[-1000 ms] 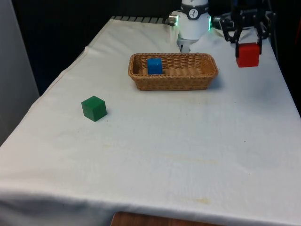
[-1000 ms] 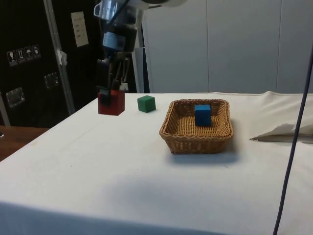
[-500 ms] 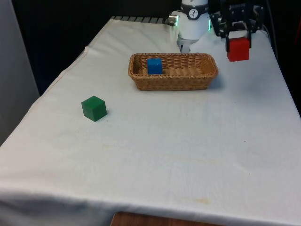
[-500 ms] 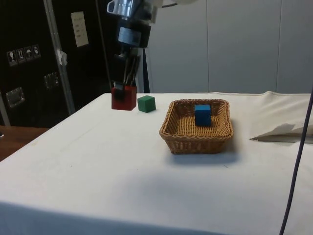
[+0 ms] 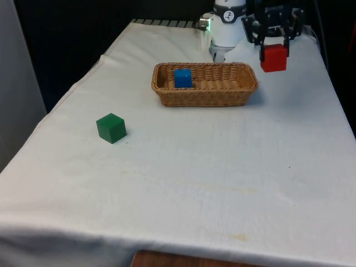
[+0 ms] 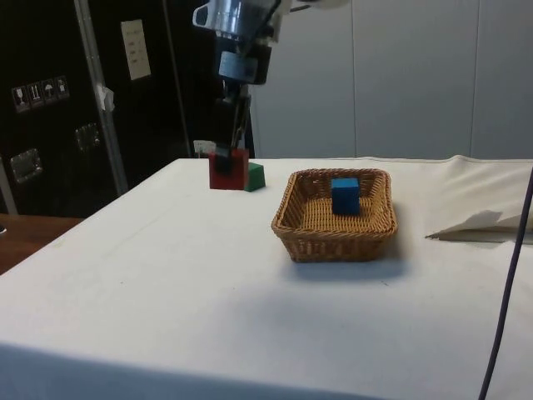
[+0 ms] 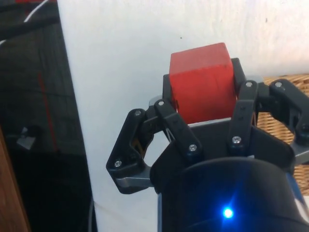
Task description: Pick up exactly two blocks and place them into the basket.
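Note:
My gripper (image 5: pixel 273 47) is shut on a red block (image 5: pixel 274 58), which hangs in the air beyond the basket's end at the front view's right. From the side, the red block (image 6: pixel 228 169) hangs under the gripper (image 6: pixel 230 152), partly in front of the green block (image 6: pixel 254 177). In the wrist view the red block (image 7: pixel 202 82) sits clamped between the two fingers (image 7: pixel 170 116), with the basket's edge (image 7: pixel 282 87) beside it. The wicker basket (image 5: pixel 200 95) holds a blue block (image 5: pixel 182 78). The green block (image 5: pixel 111 128) rests on the cloth toward the front view's left.
White cloth covers the table, and its edge at the front view's right (image 5: pixel 339 105) runs close to the gripper. A crumpled fold of cloth (image 6: pixel 483 225) lies past the basket (image 6: pixel 329 237) in the side view.
The gripper has carried the red block toward the front view's left, closer to the basket. Its hold on the block has stayed the same.

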Motion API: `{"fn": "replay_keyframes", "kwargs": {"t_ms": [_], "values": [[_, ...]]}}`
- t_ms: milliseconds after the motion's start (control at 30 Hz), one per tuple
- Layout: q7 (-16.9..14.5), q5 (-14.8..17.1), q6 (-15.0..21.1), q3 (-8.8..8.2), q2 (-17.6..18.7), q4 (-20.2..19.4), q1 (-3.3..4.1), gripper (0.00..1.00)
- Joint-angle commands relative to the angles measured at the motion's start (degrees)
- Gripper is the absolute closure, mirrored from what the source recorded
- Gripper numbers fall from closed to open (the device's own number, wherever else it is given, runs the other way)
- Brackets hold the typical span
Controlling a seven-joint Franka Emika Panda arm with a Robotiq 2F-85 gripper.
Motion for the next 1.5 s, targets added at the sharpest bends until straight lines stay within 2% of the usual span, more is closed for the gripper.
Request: {"fn": "replay_keyframes", "kwargs": {"t_ms": [0,267,300,333,600,633,667,867,900,933,1167,1200,1233,1433,1467], "values": [[0.69,-1.95,-0.17,-0.11,0.06,-0.29,-0.4,1.0],[0.86,-5.61,-1.2,-0.11,-0.63,-1.26,-1.09,1.0],[0.0,-4.07,-1.15,-0.06,-0.86,-1.2,-0.69,1.0],[0.86,-6.02,-1.32,-0.11,-0.74,-1.43,-1.15,1.0],[0.92,-9.74,-2.58,-0.11,-1.55,-2.52,-1.78,1.0],[0.0,-7.85,-2.35,-0.11,-1.66,-2.35,-1.26,1.0],[0.97,-10.08,-2.69,-0.11,-1.6,-2.58,-1.78,1.0],[0.92,-12.72,-3.5,-0.17,-2.18,-3.61,-2.23,1.0],[0.0,-10.94,-3.32,-0.17,-2.29,-3.5,-1.72,1.0],[0.97,-13.12,-3.55,-0.17,-2.29,-3.78,-2.29,1.0],[-0.8,-13.98,-1.66,-1.89,-3.61,-7.22,-2.81,1.0],[-1.15,-12.89,-2.58,-1.83,-3.27,-6.65,-2.29,1.0],[-1.2,-13.92,-1.2,-2.12,-3.72,-7.79,-2.81,1.0],[-4.01,-13.69,1.43,-4.3,-4.24,-10.77,-3.15,1.0],[-4.24,-12.89,0.86,-4.41,-4.01,-10.37,-2.69,1.0]]}}
